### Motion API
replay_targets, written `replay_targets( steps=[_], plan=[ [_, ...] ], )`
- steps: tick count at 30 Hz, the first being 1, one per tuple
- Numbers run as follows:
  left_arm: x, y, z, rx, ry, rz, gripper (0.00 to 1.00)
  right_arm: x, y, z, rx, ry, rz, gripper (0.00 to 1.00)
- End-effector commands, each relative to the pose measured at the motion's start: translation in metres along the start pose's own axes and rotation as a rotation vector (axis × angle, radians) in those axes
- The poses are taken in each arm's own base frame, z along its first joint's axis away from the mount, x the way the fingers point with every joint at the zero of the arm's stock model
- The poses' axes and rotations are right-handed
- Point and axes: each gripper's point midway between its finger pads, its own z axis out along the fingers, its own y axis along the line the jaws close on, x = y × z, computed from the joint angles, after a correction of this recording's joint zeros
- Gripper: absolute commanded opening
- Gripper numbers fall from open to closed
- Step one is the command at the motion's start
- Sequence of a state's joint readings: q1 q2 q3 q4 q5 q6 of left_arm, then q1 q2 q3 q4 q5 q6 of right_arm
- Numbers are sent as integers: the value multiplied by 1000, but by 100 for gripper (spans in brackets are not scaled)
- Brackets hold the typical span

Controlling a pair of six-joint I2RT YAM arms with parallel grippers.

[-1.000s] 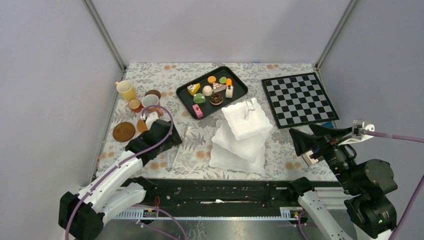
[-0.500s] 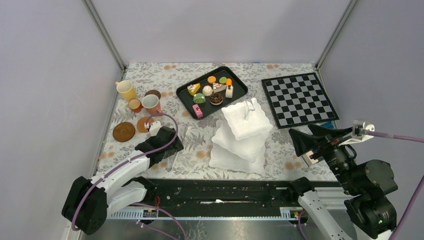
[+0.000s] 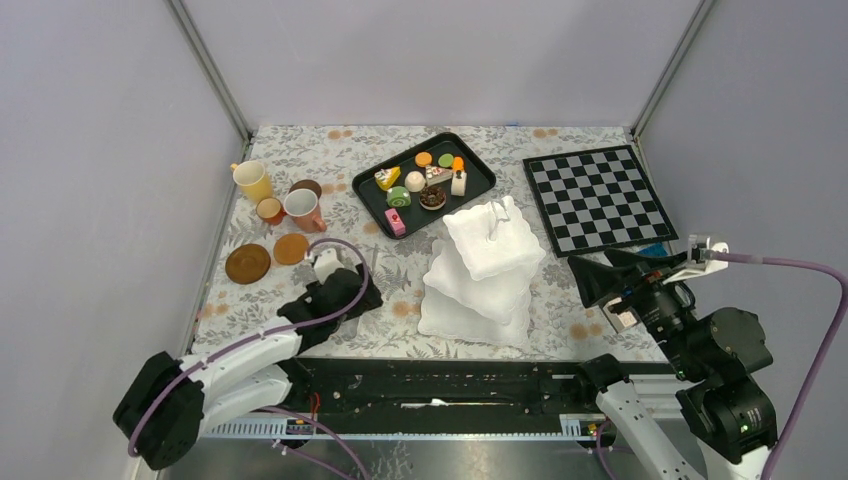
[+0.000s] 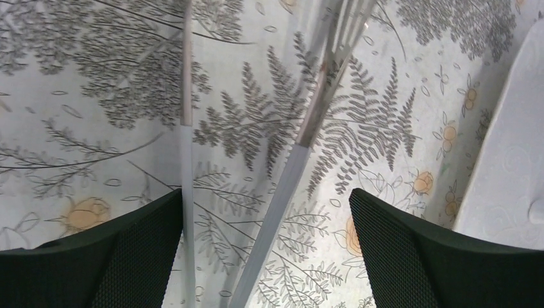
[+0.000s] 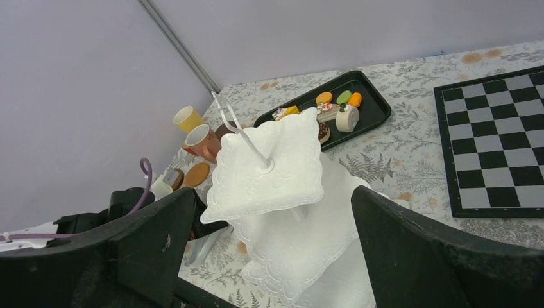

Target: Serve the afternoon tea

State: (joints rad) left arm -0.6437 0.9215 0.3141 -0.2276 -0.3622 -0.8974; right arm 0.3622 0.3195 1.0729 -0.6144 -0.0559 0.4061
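Straddling silver tongs (image 4: 285, 186) at the stand's (image 3: 485, 265) nine o'clock with left gripper (image 4: 265, 199) gaping wide; probably needing a centred closing next. Hanging right gripper (image 5: 272, 192) at three o'clock, likewise gaping, empty.

White three-tier stand (image 3: 480, 255) at centre, toy cakes (image 3: 415, 181) on black tray (image 3: 478, 178) behind, cups (image 3: 301, 207) and saucers (image 3: 247, 263) left

Stand (image 3: 485, 265) fills centre, tongs (image 4: 282, 186) just left, cloth (image 3: 320, 150) free behind tray (image 3: 478, 172)
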Motion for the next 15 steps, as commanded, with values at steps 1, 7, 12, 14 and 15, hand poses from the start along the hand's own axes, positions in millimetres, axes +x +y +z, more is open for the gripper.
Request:
replay_targets(
  steps=[1,7,12,14,15],
  plan=[
    [-10,-25,2,12,-114,16,99,-6,10,4,-55,-39,23,98],
    [4,-28,16,-101,-215,94,98,0,10,7,-69,-38,46,98],
    [17,-17,30,-176,-224,164,94,1,9,6,-68,-43,53,98],
    [20,-15,33,-186,-225,179,93,0,10,6,-71,-46,53,98],
    [21,-12,34,-196,-231,188,92,1,10,5,-70,-46,53,98]
  ],
)
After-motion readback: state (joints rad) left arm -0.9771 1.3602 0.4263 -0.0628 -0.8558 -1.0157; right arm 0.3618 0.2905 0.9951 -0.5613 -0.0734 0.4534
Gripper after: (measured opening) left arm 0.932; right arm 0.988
